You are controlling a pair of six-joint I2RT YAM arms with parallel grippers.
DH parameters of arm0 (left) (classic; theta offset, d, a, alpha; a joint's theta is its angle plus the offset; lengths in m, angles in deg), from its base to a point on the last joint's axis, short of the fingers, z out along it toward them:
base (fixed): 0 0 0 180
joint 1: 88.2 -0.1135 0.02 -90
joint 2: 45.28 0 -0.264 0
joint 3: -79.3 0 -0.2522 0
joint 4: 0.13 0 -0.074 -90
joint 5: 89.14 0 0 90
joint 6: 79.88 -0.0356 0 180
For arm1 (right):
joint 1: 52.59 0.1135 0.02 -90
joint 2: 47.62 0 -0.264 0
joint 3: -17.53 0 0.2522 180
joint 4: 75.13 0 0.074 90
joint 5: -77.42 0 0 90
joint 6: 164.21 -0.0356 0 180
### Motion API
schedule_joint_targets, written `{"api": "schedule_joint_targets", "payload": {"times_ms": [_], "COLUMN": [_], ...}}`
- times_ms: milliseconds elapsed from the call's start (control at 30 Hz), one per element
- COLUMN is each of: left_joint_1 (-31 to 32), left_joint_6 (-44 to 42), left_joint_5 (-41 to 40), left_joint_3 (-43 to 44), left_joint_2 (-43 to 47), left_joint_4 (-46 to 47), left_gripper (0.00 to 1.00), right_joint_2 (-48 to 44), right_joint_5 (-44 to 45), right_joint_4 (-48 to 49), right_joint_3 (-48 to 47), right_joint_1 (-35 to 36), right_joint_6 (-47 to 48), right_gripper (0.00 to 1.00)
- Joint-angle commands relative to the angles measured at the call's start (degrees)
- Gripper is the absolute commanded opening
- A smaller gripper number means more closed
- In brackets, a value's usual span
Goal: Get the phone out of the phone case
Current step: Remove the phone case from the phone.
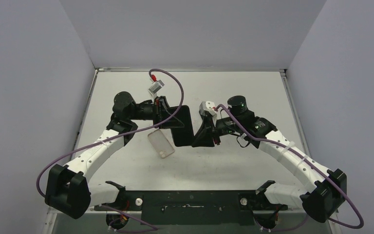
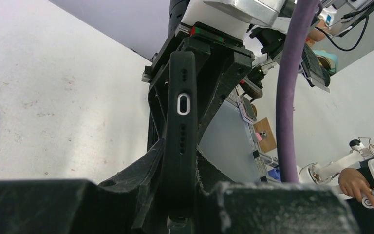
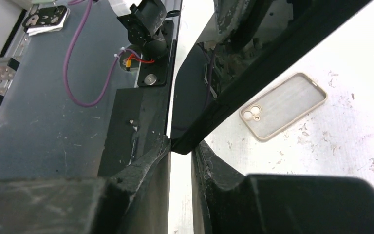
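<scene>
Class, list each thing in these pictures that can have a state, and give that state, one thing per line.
Left gripper: shut on the phone.
Right gripper: shut on the phone.
Phone: in its black case, held above the table.
Other case: empty, lying flat on the table.

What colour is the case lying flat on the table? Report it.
The case is frosted grey with a beige rim; clearest in the right wrist view.
</scene>
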Motion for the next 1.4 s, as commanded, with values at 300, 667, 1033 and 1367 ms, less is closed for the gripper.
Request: {"api": "schedule_joint_targets", "payload": {"times_ms": [300, 667, 1033, 1367], "left_joint_1": [2.6, 5.1, 0.4, -6.2], "left_joint_6": [15.5, 17.8, 10.8, 7.0], "left_joint_5": [7.1, 9.5, 2.5, -16.1], "left_joint_3": [4.2, 3.7, 1.2, -3.8], "left_joint_2": [-1.6, -2.3, 1.1, 1.9], "left_joint_4": [15.0, 18.6, 10.7, 3.8], "left_gripper": [0.00, 0.00, 0.00, 0.00], "right_joint_2": [3.6, 7.1, 1.8, -5.8], "right_joint_5": [4.4, 11.3, 14.3, 19.3], "right_joint_4": [-9.1, -7.2, 14.4, 27.5], "right_joint_3": [-7.1, -10.1, -0.4, 11.8], "right_joint_1": [1.2, 1.2, -1.8, -3.1], "right_joint_6": [28.0, 31.3, 9.1, -13.1], "right_gripper": [0.00, 0.00, 0.09, 0.43]}}
